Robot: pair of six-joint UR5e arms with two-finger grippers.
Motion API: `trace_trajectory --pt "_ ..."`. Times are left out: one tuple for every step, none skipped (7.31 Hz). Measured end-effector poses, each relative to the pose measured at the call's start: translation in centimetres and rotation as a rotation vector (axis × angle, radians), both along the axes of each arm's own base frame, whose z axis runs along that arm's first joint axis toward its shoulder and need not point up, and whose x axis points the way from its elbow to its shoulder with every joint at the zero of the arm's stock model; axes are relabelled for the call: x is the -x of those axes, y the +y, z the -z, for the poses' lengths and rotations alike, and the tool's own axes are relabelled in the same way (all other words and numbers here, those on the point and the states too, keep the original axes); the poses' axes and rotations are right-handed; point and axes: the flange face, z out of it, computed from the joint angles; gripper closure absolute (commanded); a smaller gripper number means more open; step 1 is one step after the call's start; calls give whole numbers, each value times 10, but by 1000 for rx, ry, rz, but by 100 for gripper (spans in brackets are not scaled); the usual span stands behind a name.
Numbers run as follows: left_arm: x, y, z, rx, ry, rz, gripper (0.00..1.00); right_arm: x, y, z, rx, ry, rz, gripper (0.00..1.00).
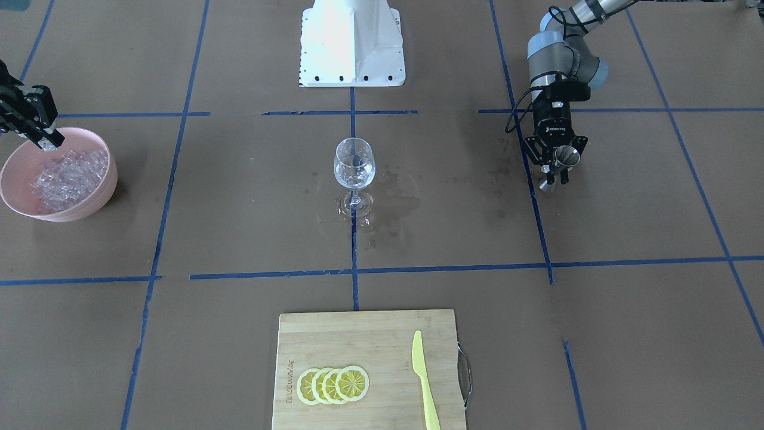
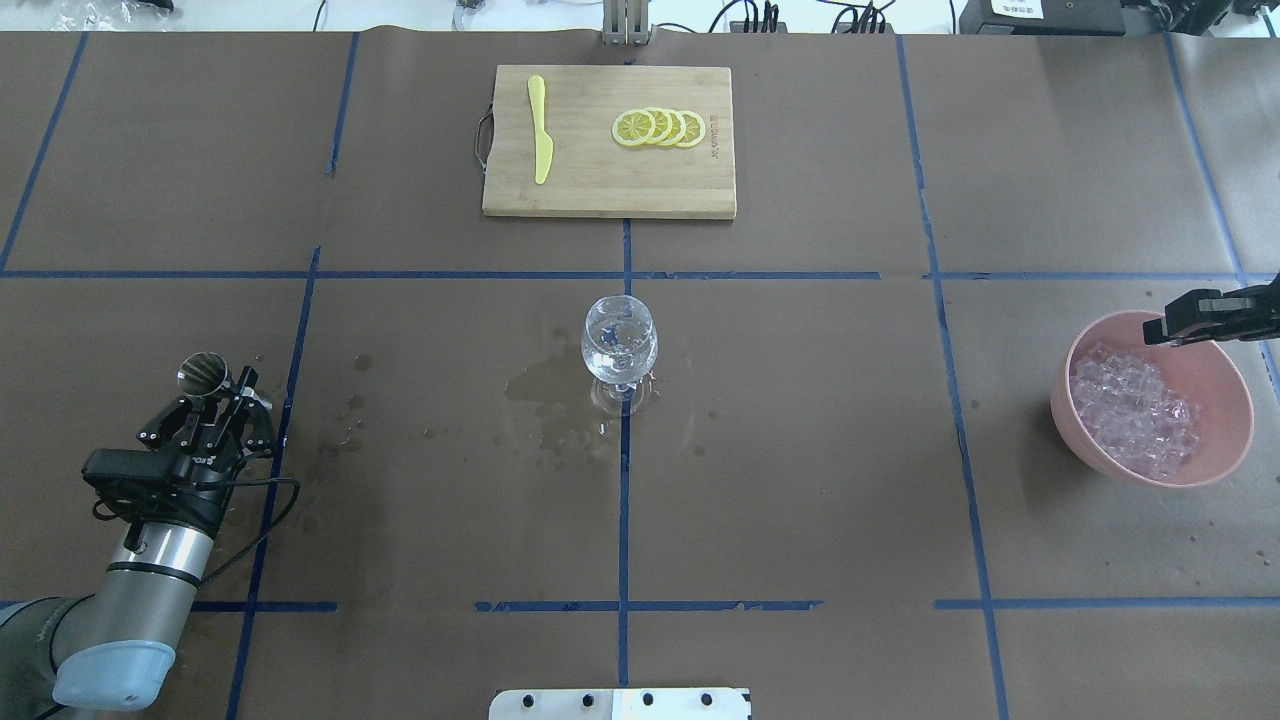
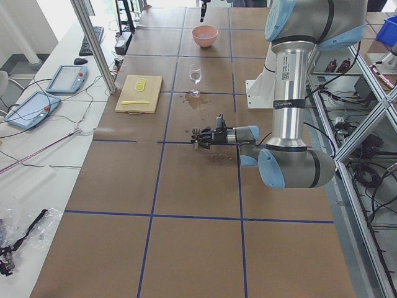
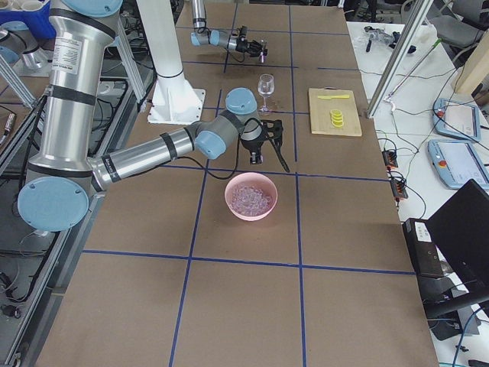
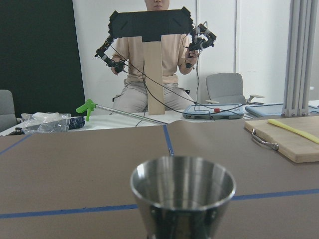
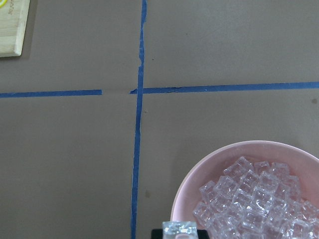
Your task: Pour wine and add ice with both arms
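Observation:
A clear wine glass [image 2: 619, 345] stands upright at the table's centre, also in the front view [image 1: 354, 167], with clear contents low in its bowl. My left gripper [image 2: 215, 395] is shut on a steel jigger [image 2: 203, 372], held upright low over the table at the left; the left wrist view shows its cup [image 5: 182, 194] from the side, its inside partly in sight. A pink bowl [image 2: 1235, 385] holds many ice cubes [image 2: 1135, 405]. My right gripper [image 1: 51, 143] hovers over the bowl's rim, shut on one ice cube [image 6: 179, 229].
A wet patch [image 2: 545, 395] spreads on the brown paper around the glass's foot. A wooden cutting board [image 2: 580, 190] at the far side carries lemon slices [image 2: 660, 127] and a yellow knife [image 2: 540, 140]. The white base block [image 1: 352, 42] stands at the robot's side.

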Motion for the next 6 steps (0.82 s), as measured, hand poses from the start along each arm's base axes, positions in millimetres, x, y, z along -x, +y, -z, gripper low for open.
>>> trace_trajectory --pt "0 0 -1 1 -1 -2 46 0 0 1 -2 -1 0 100" --pt "0 0 -1 2 -2 -5 39 1 -1 3 -7 -4 1 100" --pt "-1 0 -2 4 -3 -9 31 2 -3 6 -13 -7 2 100" --pt "-1 0 -3 8 -6 -16 29 4 -5 10 -21 -12 3 100" --pt "-2 0 -4 14 -9 -27 31 5 -7 15 -28 -18 4 100" --pt "-2 0 -5 19 -12 -39 20 6 -8 18 -32 -23 5 100"
